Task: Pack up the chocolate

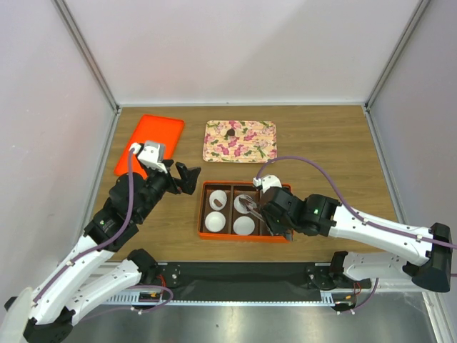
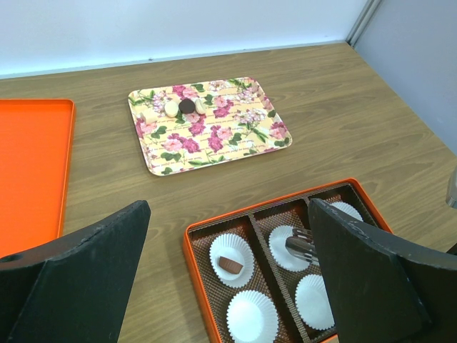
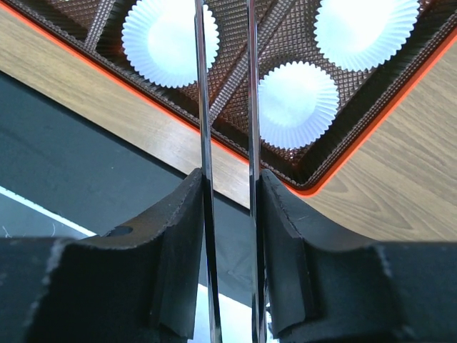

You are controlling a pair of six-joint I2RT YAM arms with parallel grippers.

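One brown chocolate (image 2: 230, 264) lies in a white paper cup in the orange box (image 2: 187, 246), seen from above at the box's left (image 1: 216, 201). A dark chocolate (image 2: 187, 106) sits on the floral tray (image 2: 235, 139) beside a pale round piece (image 2: 171, 108). My right gripper (image 1: 270, 207) is shut on metal tongs (image 3: 202, 107). The tongs' tips (image 2: 301, 246) hover over a cup in the box's middle column. I cannot see anything between the tips. My left gripper (image 2: 228, 204) hangs open left of the box, holding nothing.
An orange tray (image 1: 150, 139) lies at the back left. The floral tray (image 1: 239, 140) is behind the box (image 1: 243, 239). Several white cups (image 3: 296, 103) in the box hold nothing. A black mat runs along the table's near edge (image 3: 64, 164).
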